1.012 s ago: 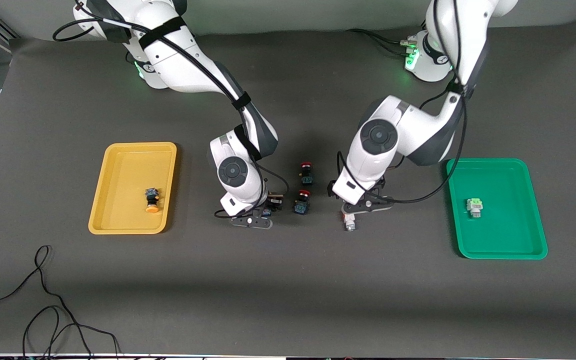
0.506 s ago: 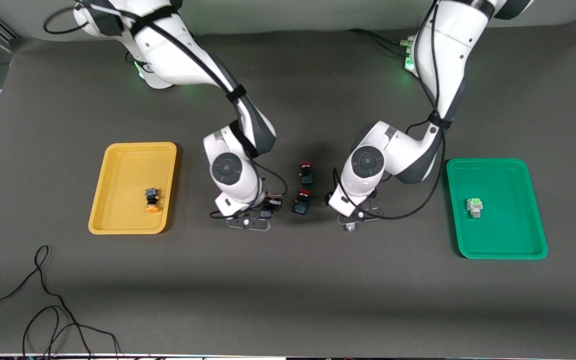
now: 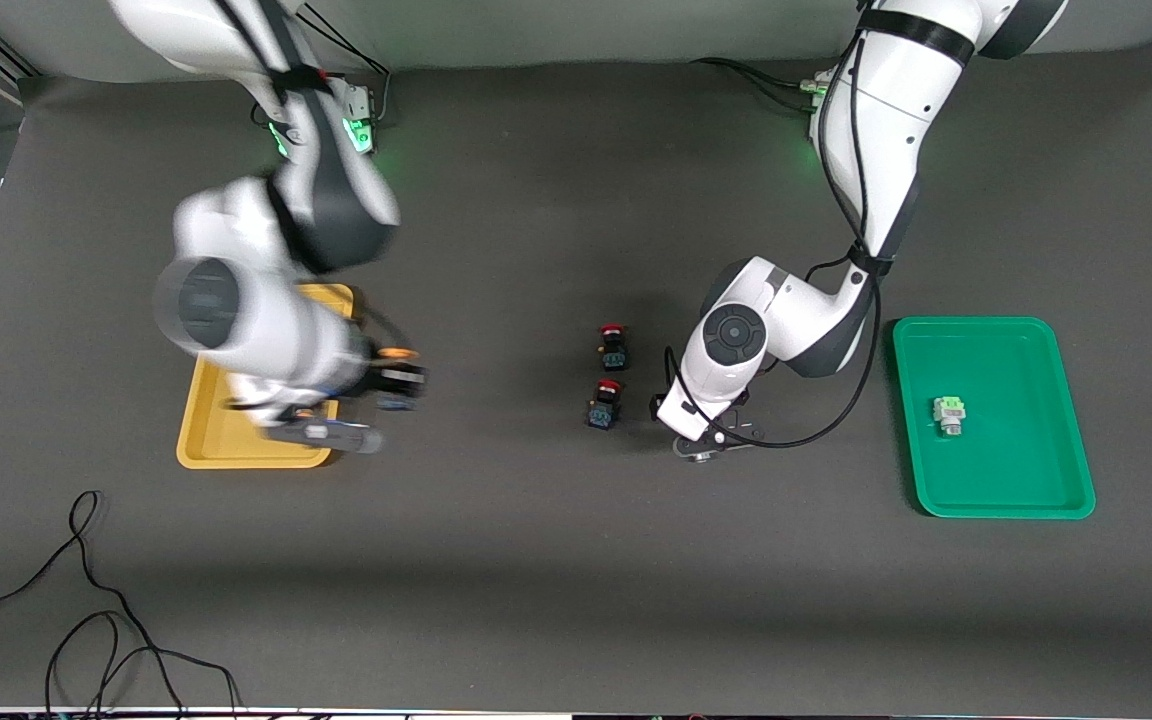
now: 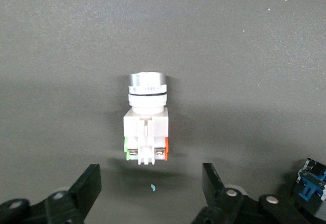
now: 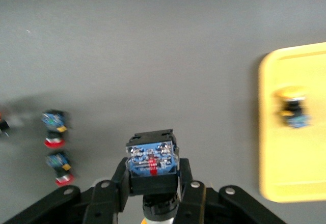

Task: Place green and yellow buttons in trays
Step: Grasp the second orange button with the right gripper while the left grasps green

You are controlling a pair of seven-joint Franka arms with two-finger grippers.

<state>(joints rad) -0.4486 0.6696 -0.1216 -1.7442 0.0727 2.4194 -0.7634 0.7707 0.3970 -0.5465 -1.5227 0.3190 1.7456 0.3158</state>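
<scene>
One button (image 3: 949, 414) in each tray (image 3: 1056, 480)

Right hand (image 3: 388, 388) carries a button (image 3: 395, 354) beside yellow tray (image 3: 198, 430).

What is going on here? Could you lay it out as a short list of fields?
right gripper: shut on a yellow-capped button, carried up in the air near the yellow tray
yellow tray: already holds one yellow-capped button
left gripper: open, low over a white button lying on the table
green tray: holds one white-grey button
red-capped buttons: two on the table, between the trays
</scene>
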